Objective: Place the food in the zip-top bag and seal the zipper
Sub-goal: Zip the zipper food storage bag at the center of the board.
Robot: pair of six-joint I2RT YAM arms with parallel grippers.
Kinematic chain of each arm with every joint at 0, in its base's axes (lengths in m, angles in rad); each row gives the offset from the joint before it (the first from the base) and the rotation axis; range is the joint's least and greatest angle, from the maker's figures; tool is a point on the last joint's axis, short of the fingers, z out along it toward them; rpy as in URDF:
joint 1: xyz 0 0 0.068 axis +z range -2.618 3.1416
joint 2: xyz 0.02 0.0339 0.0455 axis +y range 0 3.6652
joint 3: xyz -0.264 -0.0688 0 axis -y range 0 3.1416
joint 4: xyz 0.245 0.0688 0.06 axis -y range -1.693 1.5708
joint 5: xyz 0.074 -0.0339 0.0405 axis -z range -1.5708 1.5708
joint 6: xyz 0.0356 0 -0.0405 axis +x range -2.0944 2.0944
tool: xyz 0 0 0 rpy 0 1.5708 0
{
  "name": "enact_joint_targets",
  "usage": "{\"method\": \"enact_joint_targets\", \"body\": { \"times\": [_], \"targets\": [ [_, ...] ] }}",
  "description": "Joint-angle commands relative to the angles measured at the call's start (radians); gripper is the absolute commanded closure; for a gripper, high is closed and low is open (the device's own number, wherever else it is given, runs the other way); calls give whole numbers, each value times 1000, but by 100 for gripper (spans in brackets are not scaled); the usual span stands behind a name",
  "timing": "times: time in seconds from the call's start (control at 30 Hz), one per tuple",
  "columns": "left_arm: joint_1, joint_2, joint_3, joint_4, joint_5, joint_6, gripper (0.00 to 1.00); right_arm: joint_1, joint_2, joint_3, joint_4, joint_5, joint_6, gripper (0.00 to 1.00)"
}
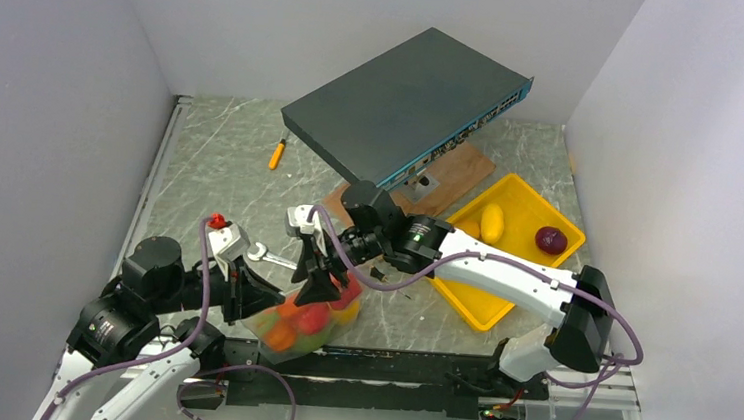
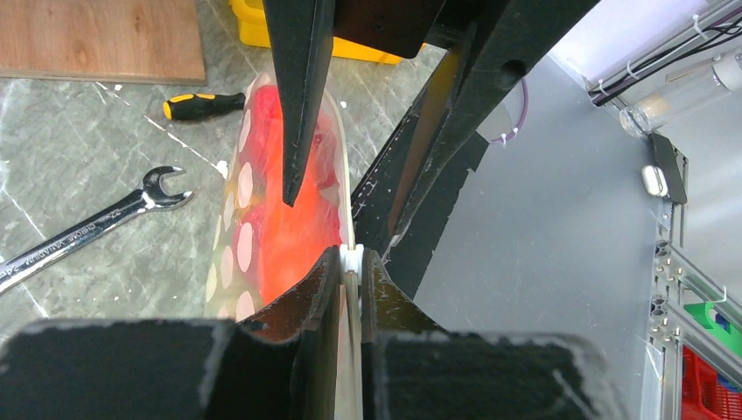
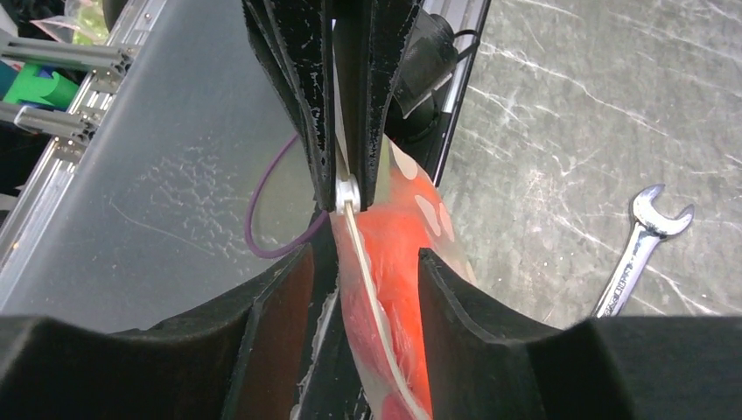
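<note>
Left tool [image 2: 350,262] is clamped on the zipper [image 3: 353,223] of the zip-top bag [image 1: 293,329], held up at the counter's [image 1: 212,157] near edge. Right tool [image 3: 363,262] straddles that strip, jaws apart. Red and orange food [image 2: 289,236] is inside. Sealing looks barely begun, and a purple onion [image 1: 550,240] and a yellow vegetable [image 1: 491,222] lie in the yellow tray [image 1: 524,207] at right.

We take this for a robotics lab cell: white panels [image 1: 56,95] box in the table [image 1: 212,157], with aluminium rails [image 3: 52,122] alongside.
</note>
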Motion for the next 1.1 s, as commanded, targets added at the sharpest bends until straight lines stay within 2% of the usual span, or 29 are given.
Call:
{"method": "enact_joint_targets", "body": {
  "times": [0.0, 0.07, 0.13, 0.17, 0.2, 0.3, 0.43, 0.5, 0.63, 0.8, 0.87, 0.93, 1.0, 1.07],
  "targets": [
    [0, 2, 13, 59, 41, 6, 100, -4, 2, 38, 28, -20, -19, 56],
    [0, 2, 20, 56, 31, 5, 100, -5, 2, 31, 55, -5, -2, 69],
    [0, 6, 30, 45, 4, -1, 100, -5, -5, 23, 64, 25, 14, 95],
    [0, 10, 35, 31, -9, -3, 100, -6, -13, 13, 68, 46, 21, 100],
    [0, 15, 42, 21, -24, -4, 100, -7, -27, -2, 78, 73, 27, 100],
    [0, 23, 51, -9, -73, -13, 100, -23, -104, -88, 143, 299, 98, 100],
    [1, -1, 39, -24, -124, -41, 100, -61, -223, -217, 203, 398, 131, 100],
    [0, -14, 38, -22, -153, -70, 98, -61, -286, -280, 239, 508, 198, 100],
    [1, -15, 65, -14, -170, -72, 92, -52, -362, -354, 308, 553, 271, 100],
    [1, 21, 85, -5, -207, -108, 83, -3, -379, -367, 297, 608, 280, 100],
    [1, 25, 103, -20, -236, -124, 69, 9, -375, -356, 286, 640, 288, 100],
    [1, 29, 158, -73, -276, -116, 47, 18, -371, -340, 265, 652, 295, 100],
    [2, 41, 235, -125, -325, -101, 32, 23, -365, -312, 235, 653, 308, 100],
    [1, 55, 319, -183, -422, -88, 8, 33, -360, -305, 228, 647, 327, 100]
  ]
}}
